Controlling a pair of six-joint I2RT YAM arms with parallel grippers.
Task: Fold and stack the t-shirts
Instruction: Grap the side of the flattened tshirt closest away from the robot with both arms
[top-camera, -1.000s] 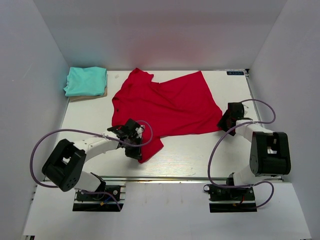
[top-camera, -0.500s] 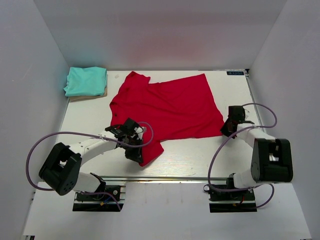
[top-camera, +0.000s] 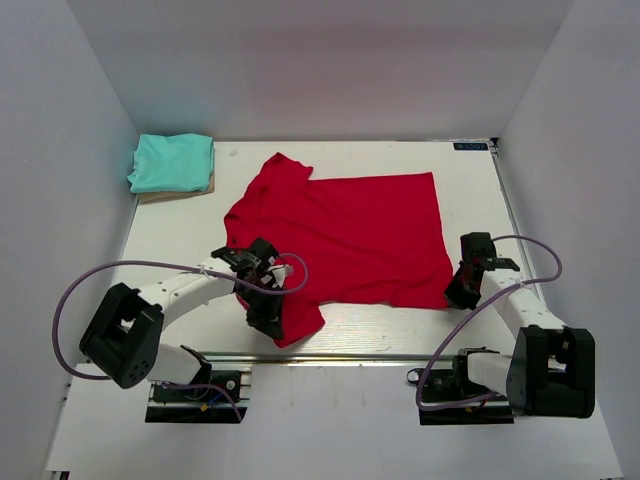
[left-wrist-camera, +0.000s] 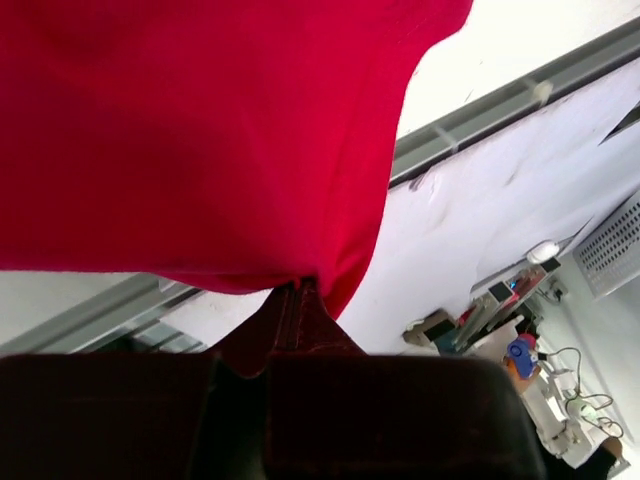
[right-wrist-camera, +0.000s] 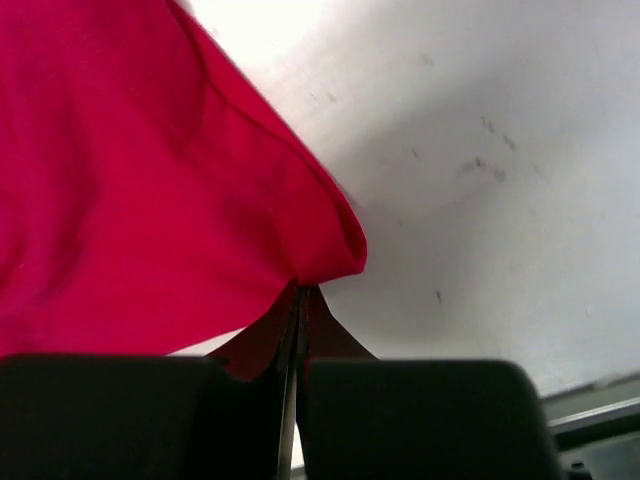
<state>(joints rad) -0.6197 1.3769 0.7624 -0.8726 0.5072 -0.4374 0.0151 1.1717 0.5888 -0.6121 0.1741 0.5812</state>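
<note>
The red t-shirt (top-camera: 350, 235) lies spread mostly flat across the middle of the desk (top-camera: 400, 320), with its collar and one sleeve toward 10 o'clock and a straight edge running down the 3 o'clock side. The left end effector (top-camera: 268, 318) sits at the shirt's 7 o'clock corner, close to the desk's front rail. In its wrist view the two fingers are pressed together with a fold of red cloth pinched between them, and the fabric fans out away from the tips. The right end effector (top-camera: 458, 297) is at the shirt's 4 o'clock corner. Its wrist view likewise shows the fingers closed on a red corner, with bare white desk beyond it toward 1 o'clock. The teal t-shirt (top-camera: 172, 162) rests as a neat rectangular fold in the desk's 10 o'clock corner, well apart from the red one and from both arms. A tan edge (top-camera: 175, 193) shows beneath its near side
</note>
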